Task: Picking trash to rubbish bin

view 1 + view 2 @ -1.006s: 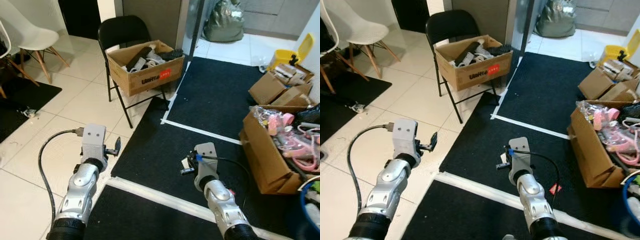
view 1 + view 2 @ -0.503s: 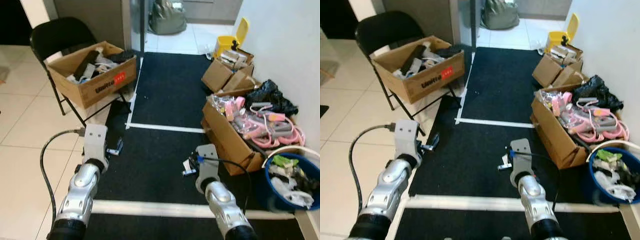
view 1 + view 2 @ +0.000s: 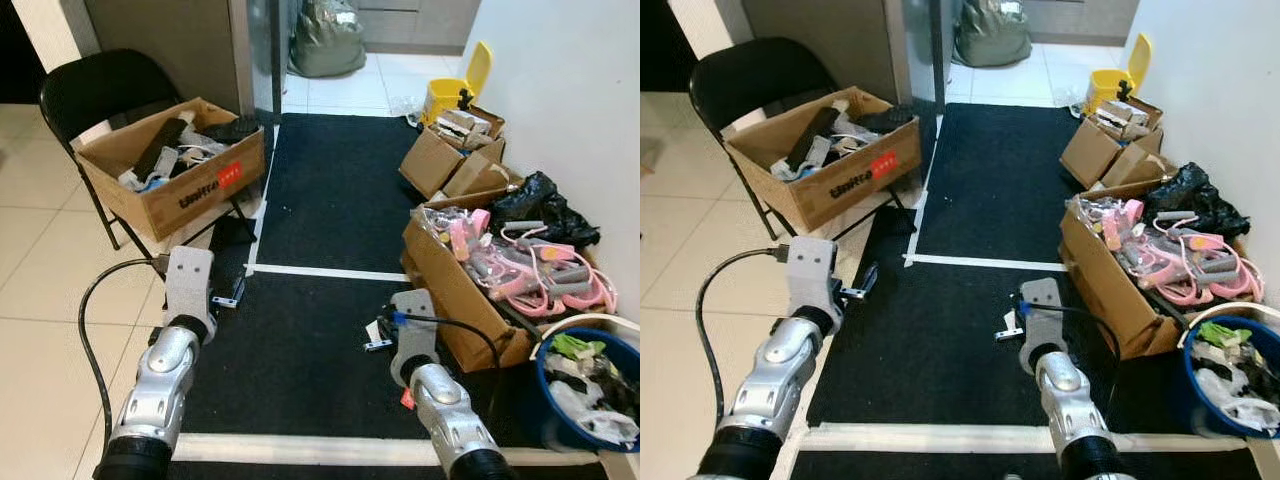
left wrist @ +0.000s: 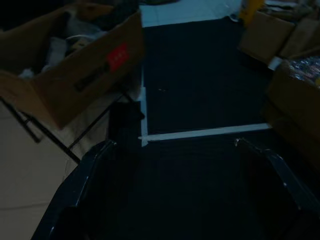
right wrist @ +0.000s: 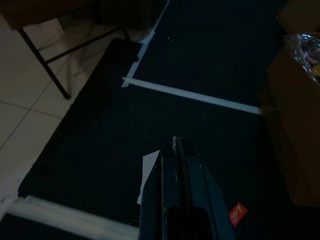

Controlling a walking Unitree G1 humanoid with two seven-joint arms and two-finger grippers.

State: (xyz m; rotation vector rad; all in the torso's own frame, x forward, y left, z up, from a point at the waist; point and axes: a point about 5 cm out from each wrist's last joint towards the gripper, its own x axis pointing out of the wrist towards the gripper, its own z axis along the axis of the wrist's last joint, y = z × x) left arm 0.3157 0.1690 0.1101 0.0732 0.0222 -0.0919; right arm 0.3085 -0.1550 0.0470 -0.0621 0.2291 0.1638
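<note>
Paper scrap [image 5: 148, 176] sits clamped in the right gripper [image 5: 175, 150]; left gripper [image 4: 175, 145] spread, empty. Blue bin [image 3: 580, 385] waits at three o'clock; loose pinch could drop it short.

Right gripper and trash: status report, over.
Left gripper open, empty. Right gripper shut on white paper scrap. Blue bin to its right. Red wrapper on mat nearby.

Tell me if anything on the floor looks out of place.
A small red scrap lies loose on the black mat, near the right gripper, which pinches a white scrap of paper. It looks like litter, apart from the boxes.
</note>
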